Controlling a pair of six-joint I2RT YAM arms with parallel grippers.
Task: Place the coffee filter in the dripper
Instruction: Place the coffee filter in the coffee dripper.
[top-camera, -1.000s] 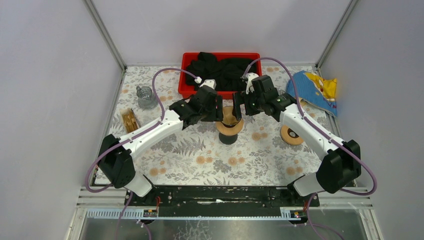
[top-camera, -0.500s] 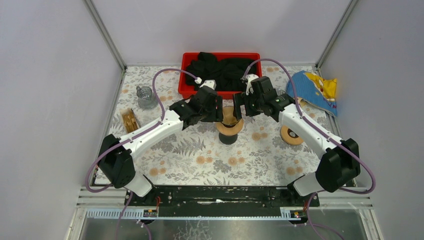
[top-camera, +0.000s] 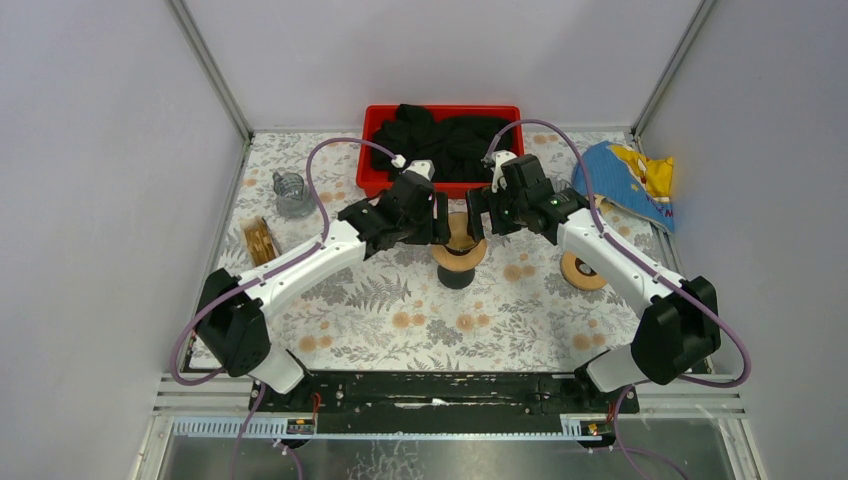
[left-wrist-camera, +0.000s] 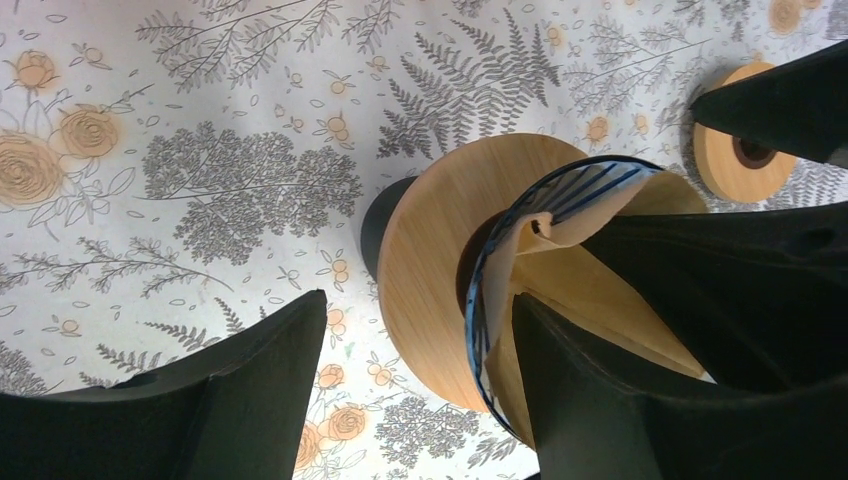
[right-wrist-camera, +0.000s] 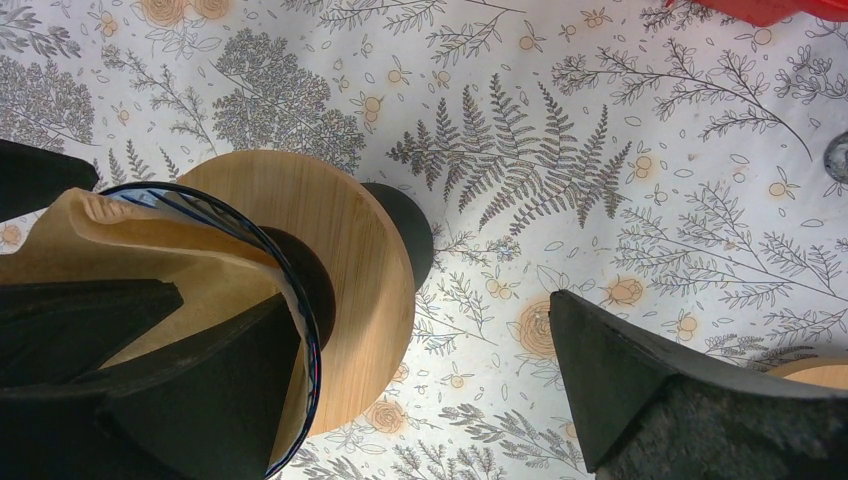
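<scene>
Two arms: left arm (top-camera: 300, 265) and right arm (top-camera: 615, 255) reach from the near edge of the fern-and-flower printed bench (top-camera: 400, 310) and meet over its centre.
bench centre: round pale-wood dripper with black base and dark wire cone (top-camera: 462, 256), upright.
inside the cone: brown paper coffee filter (left-wrist-camera: 590, 300), lying against the wire wall, top edge curled over at one side.
left jaws: apart, nothing clamped; one finger (left-wrist-camera: 600, 400) down inside the cone against the paper, the other (left-wrist-camera: 250, 400) outside the dripper, over bare bench.
right jaws: wide apart, nothing clamped; one finger (right-wrist-camera: 200, 400) inside the cone on the paper, the other (right-wrist-camera: 650, 400) outside, well clear of the wooden collar.
far edge: red plastic tray (top-camera: 375, 120) holding bunched black cloth (top-camera: 450, 135).
far left corner: small clear glass cup (top-camera: 289, 192).
left edge: oblong wooden holder with brown paper filters in it.
right side: flat wooden disc with dark centre (top-camera: 580, 270), near the right arm.
far right corner: crumpled blue and yellow bag (top-camera: 630, 180).
</scene>
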